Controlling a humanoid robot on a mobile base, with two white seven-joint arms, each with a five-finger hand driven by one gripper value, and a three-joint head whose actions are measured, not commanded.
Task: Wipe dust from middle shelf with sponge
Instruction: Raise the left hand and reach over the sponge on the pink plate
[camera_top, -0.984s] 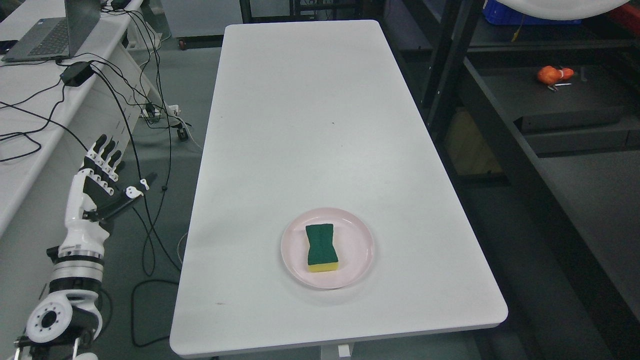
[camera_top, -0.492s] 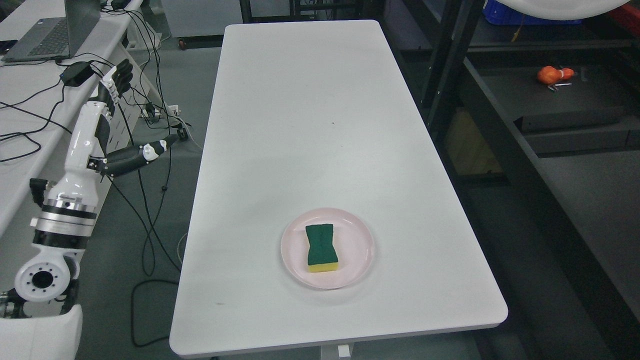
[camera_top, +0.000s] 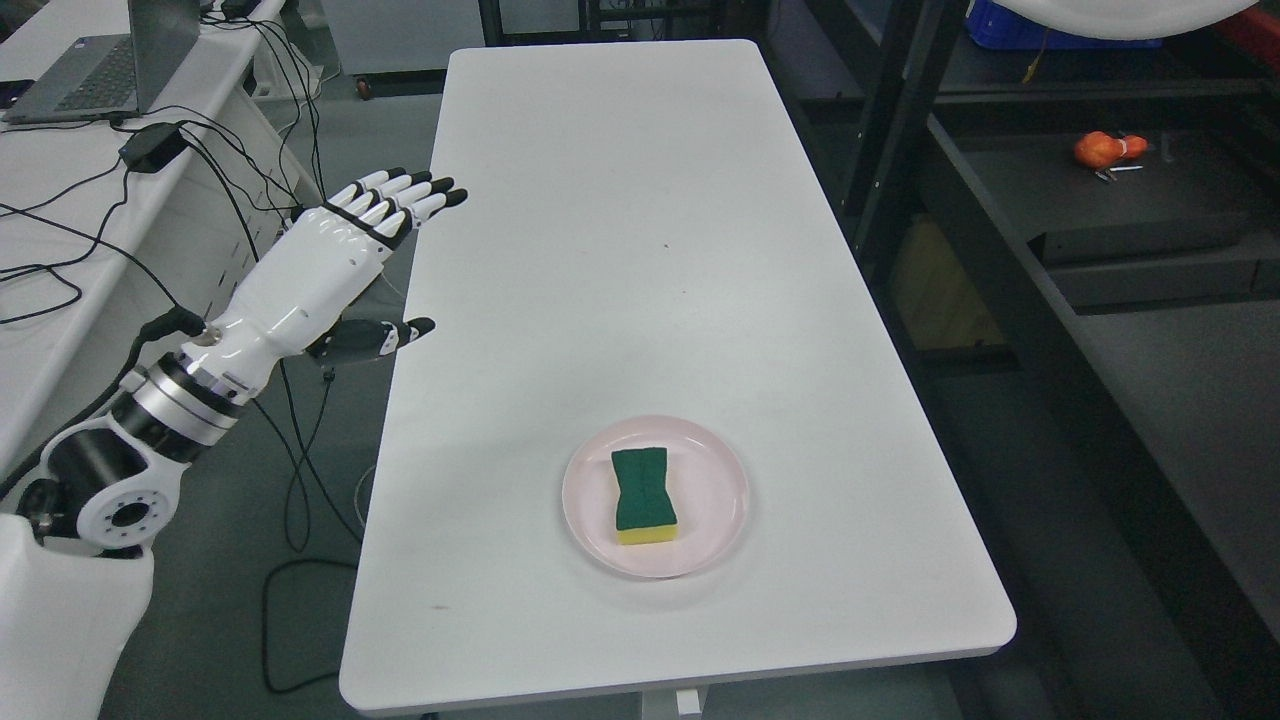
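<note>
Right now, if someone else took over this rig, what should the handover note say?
Left hand: raised beside the table's left edge, fingers spread, holding nothing.
Right hand: not in view.
Sponge: lies green side up on the pink plate, near the table's front end, untouched.
Shelf: dark rack to the right of the table, with a small orange thing on it.
Done: nothing yet.
Left: grasp the sponge, carry it to the shelf, wipe.

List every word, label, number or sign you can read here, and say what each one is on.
No text is readable.
The laptop keys are too small to read.
The sponge, the pink plate, the white table and the left hand show no print.
</note>
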